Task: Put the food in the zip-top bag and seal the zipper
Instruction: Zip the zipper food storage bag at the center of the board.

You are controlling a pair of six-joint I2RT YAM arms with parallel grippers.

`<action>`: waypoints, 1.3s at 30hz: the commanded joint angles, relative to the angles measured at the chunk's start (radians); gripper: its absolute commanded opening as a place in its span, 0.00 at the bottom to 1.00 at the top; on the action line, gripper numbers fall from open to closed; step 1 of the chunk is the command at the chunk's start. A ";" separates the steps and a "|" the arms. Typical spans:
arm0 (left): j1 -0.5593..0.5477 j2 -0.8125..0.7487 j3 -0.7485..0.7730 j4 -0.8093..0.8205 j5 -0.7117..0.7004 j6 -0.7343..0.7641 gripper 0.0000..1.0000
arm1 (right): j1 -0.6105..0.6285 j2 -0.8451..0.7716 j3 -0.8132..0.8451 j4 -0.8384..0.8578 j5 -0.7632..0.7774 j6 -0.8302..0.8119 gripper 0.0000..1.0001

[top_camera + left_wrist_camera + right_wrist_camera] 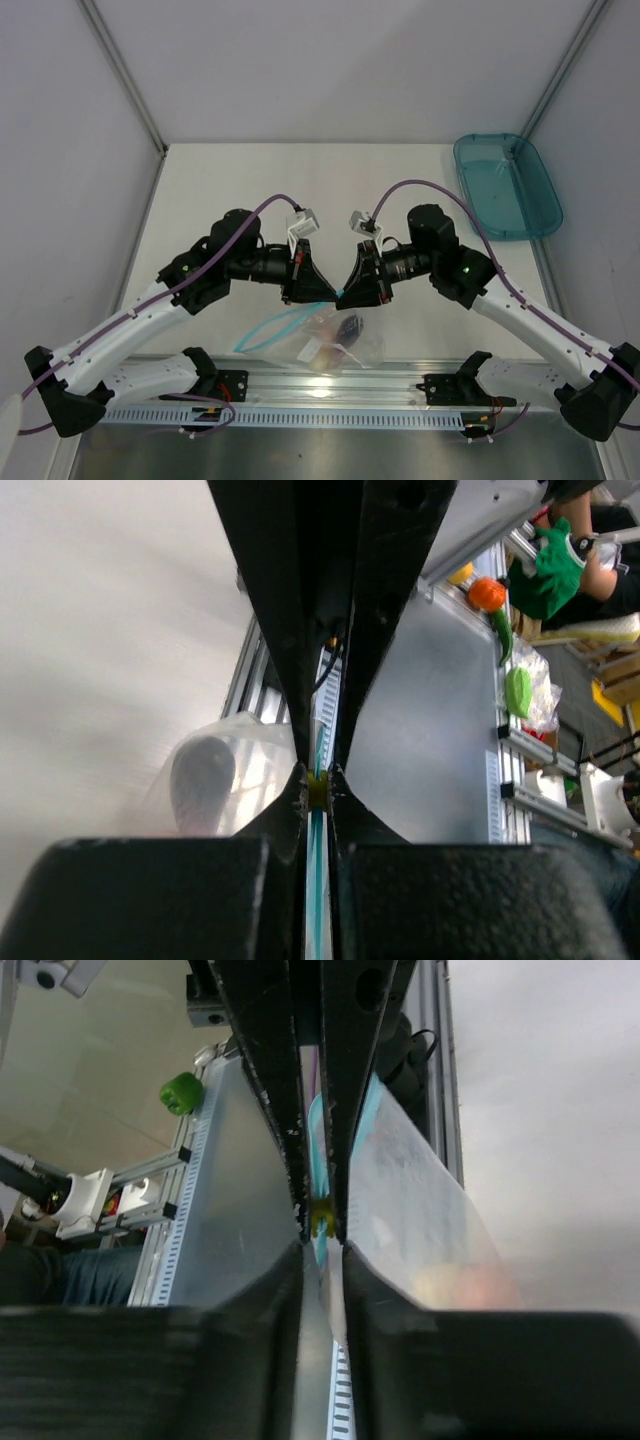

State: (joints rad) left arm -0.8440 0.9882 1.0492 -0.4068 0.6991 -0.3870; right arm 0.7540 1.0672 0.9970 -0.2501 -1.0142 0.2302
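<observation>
At the near edge of the table (pixel 220 190), just beyond the metal rail (pixel 330 385) that carries both arm bases, a clear bag (pixel 362 350) is held up between the two arms. It holds the toy food: a dark purple piece (pixel 348 325) sits near its top, and pale pieces (pixel 325 352), cream and peach, lie just below it, all showing through the plastic.

The bag's teal zipper strip (pixel 270 328) curves up from the left side of the bag to the point where the two grippers meet above it. The left gripper (pixel 318 785) is clamped on this strip, its black fingers (pixel 285 680) pressed together with the teal band running between them; a pale rounded piece shows through the bag wall to one side. The right gripper (pixel 320 1222) stands with its fingers (pixel 262 1090) close on either side of the same strip, the bag's clear wall billowing beside them. Whether they actually pinch it cannot be told from its wrist view.

Well beyond the arms, at the far right corner of the table, sits a teal plastic tray (pixel 500 185).
</observation>
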 commanded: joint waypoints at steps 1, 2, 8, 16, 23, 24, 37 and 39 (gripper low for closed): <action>-0.004 -0.002 0.034 0.034 0.040 0.017 0.01 | 0.024 0.020 0.026 0.063 -0.029 0.003 0.14; -0.004 -0.002 0.032 0.033 0.040 0.017 0.01 | 0.027 0.023 0.028 0.063 -0.029 0.001 0.05; -0.004 0.004 0.031 0.019 0.034 0.025 0.01 | 0.048 -0.002 0.005 0.075 0.187 0.026 0.00; -0.004 0.018 0.025 -0.046 -0.047 0.050 0.01 | 0.053 -0.113 -0.113 0.272 0.489 0.257 0.00; -0.004 0.004 0.015 -0.069 -0.108 0.051 0.01 | 0.031 -0.154 -0.159 0.301 0.560 0.327 0.00; -0.004 0.001 0.015 -0.069 -0.112 0.053 0.01 | 0.028 -0.161 -0.162 0.307 0.557 0.330 0.00; -0.004 -0.022 0.006 -0.084 -0.125 0.046 0.00 | 0.027 -0.182 -0.189 0.288 0.552 0.333 0.00; -0.004 -0.031 0.008 -0.087 -0.130 0.046 0.01 | 0.025 -0.188 -0.192 0.294 0.502 0.328 0.00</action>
State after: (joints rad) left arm -0.8383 0.9970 1.0512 -0.4301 0.5415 -0.3393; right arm 0.8017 0.9081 0.8001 -0.0364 -0.5411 0.5663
